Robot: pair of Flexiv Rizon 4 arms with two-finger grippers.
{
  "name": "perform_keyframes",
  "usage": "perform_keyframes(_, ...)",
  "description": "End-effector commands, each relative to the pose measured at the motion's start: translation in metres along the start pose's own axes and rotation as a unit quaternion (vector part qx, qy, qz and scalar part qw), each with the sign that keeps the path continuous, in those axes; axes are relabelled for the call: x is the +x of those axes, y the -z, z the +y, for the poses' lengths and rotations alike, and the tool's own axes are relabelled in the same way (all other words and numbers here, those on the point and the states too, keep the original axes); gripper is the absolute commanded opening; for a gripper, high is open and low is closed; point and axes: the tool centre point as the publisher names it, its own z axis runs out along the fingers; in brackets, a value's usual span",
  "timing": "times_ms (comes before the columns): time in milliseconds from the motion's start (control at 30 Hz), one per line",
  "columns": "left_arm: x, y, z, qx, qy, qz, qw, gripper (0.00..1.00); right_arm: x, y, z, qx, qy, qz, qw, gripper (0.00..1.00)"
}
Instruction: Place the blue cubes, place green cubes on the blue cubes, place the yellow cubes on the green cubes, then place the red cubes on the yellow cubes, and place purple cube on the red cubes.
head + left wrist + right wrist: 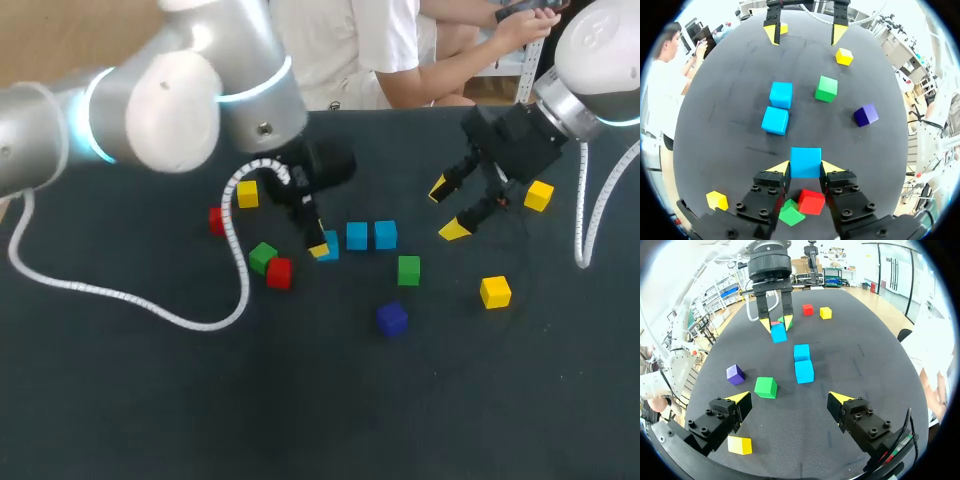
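The left arm came in from the table's left side and bent down over the middle. Its left gripper (805, 168) pointed down at the dark tabletop (150, 400). The yellow-tipped fingers stood narrow, one tip against each side of a bright blue cube (805, 162). That cube hung clear above the table.

Ahead of the gripper a nearer blue cube (775, 120) and a farther blue cube (781, 94) lay side by side. A green cube (826, 88) lay near them and a purple cube (866, 114) lay farther off. Under the left wrist, a red cube (811, 201) touched a second green cube (791, 213).

The right arm entered from the far right corner. Its right gripper (446, 209) was spread wide over the table with nothing between the fingers. One yellow cube (539, 195) lay just beside it, and another yellow cube (495, 291) lay nearer the front edge. A third yellow cube (247, 194) and a second red cube (216, 220) lay by the left arm.
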Motion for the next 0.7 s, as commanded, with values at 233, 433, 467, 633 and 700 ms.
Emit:
perform_keyframes(233,-0.008,0.003,0.020,0.007,0.003,0.056,0.998,0.00,0.000,0.000,0.000,0.000,0.001,-0.001,1.000,1.00)
perform_keyframes(433,-0.002,0.000,0.026,0.002,0.000,0.051,0.999,0.00,0.000,0.000,0.000,0.000,0.001,-0.001,1.000,1.00)
perform_keyframes(467,-0.001,-0.001,0.027,0.001,0.000,0.051,0.999,0.00,0.000,0.000,0.000,0.000,0.001,-0.001,1.000,1.00)
perform_keyframes(633,0.002,-0.007,0.033,0.004,-0.004,0.033,0.999,0.00,0.000,0.000,0.000,0.000,0.001,-0.001,1.000,1.00)
perform_keyframes(700,0.002,-0.009,0.034,0.005,-0.006,0.028,1.000,0.00,0.000,0.000,0.000,0.000,0.001,-0.001,1.000,1.00)
